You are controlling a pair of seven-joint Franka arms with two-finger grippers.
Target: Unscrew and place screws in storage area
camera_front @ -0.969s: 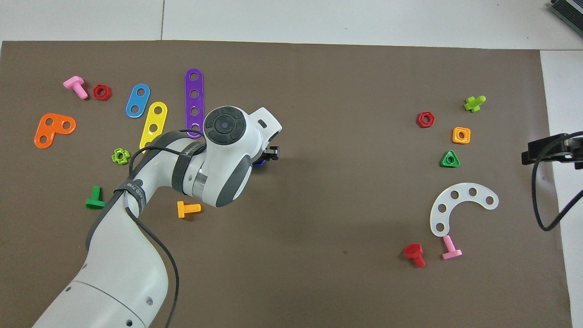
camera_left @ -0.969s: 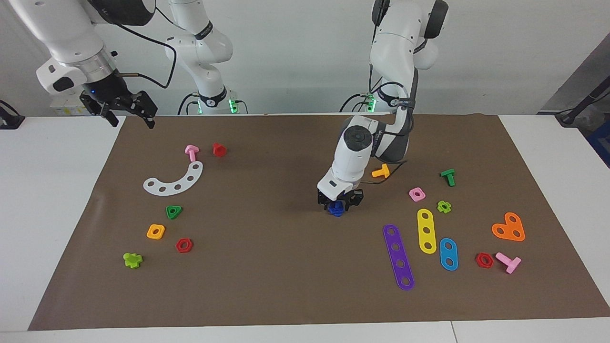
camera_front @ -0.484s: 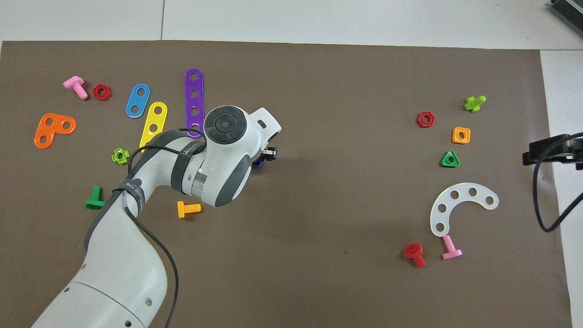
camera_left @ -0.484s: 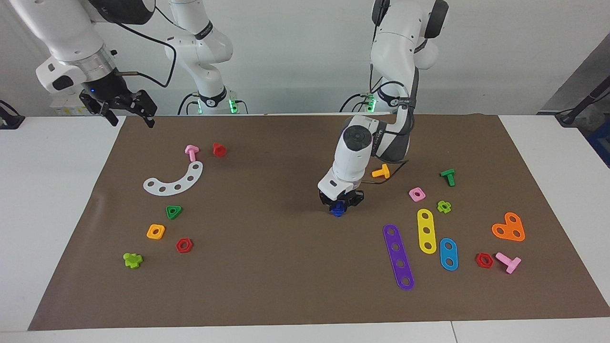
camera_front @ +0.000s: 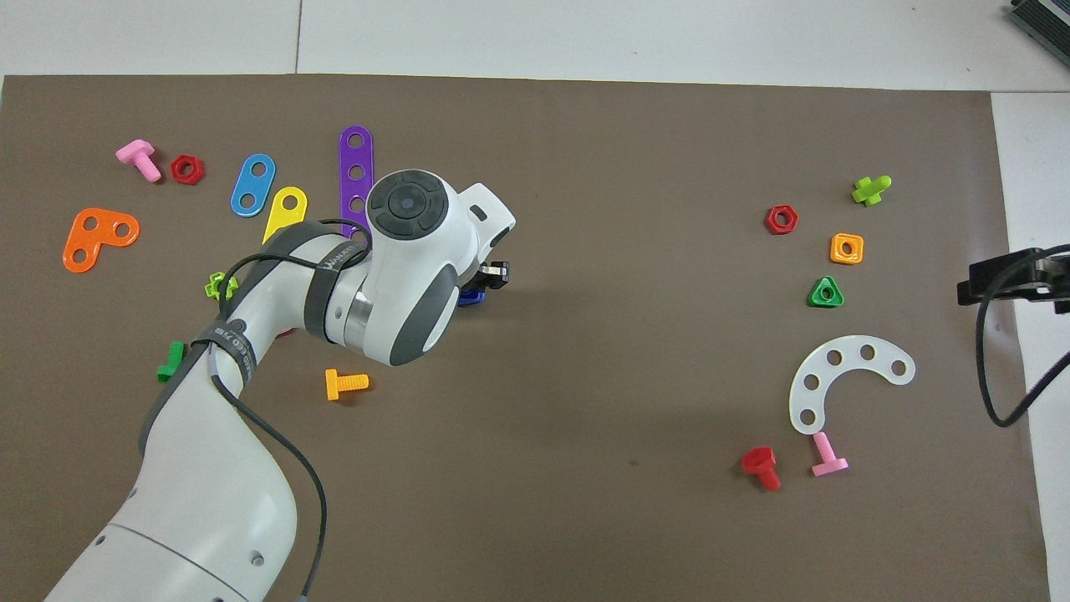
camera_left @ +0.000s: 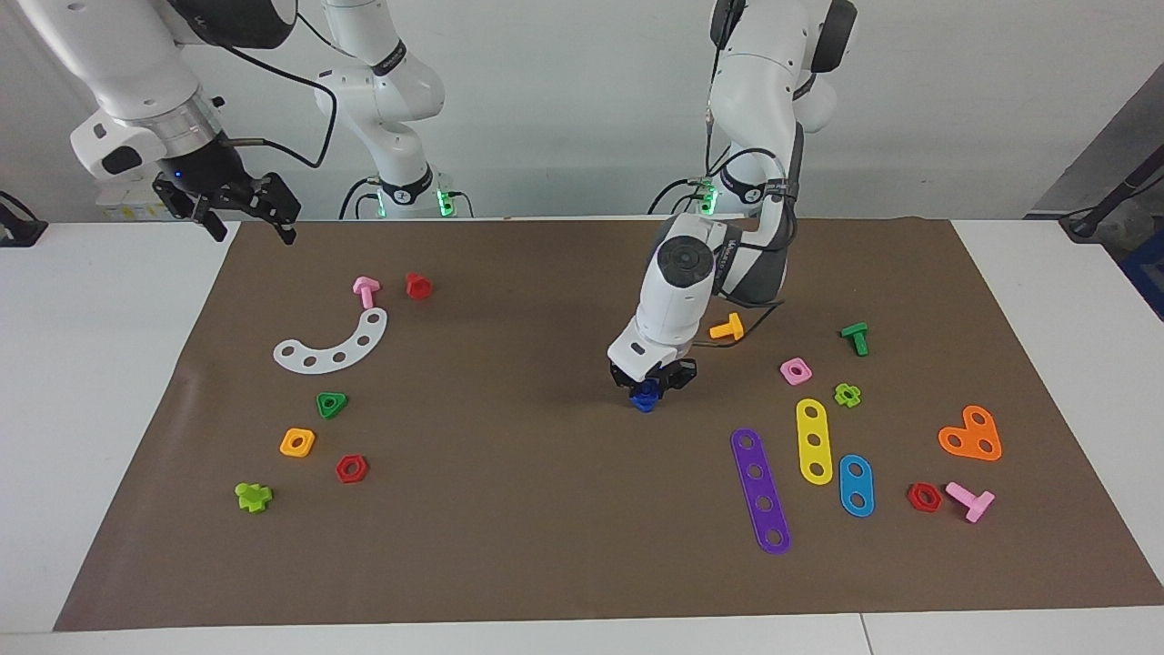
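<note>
My left gripper (camera_left: 647,391) points down over the middle of the brown paper mat (camera_left: 509,509) and is shut on a small blue screw (camera_left: 646,398), held just above the mat. In the overhead view the left gripper (camera_front: 483,283) is mostly hidden under its own wrist and only an edge of the blue screw (camera_front: 471,296) shows. I cannot tell whether a nut is on it. My right gripper (camera_left: 247,216) waits, open and empty, in the air over the middle of the mat's edge at the right arm's end; it also shows in the overhead view (camera_front: 1003,280).
Toward the left arm's end lie an orange bolt (camera_left: 727,327), pink nut (camera_left: 796,370), green bolt (camera_left: 855,337), purple strip (camera_left: 760,489), yellow strip (camera_left: 815,440) and blue strip (camera_left: 856,485). Toward the right arm's end lie a white arc (camera_left: 333,346), red bolt (camera_left: 417,286) and several nuts.
The left wrist has turned and lifted slightly with the blue screw in its grip. The right arm has not moved.
</note>
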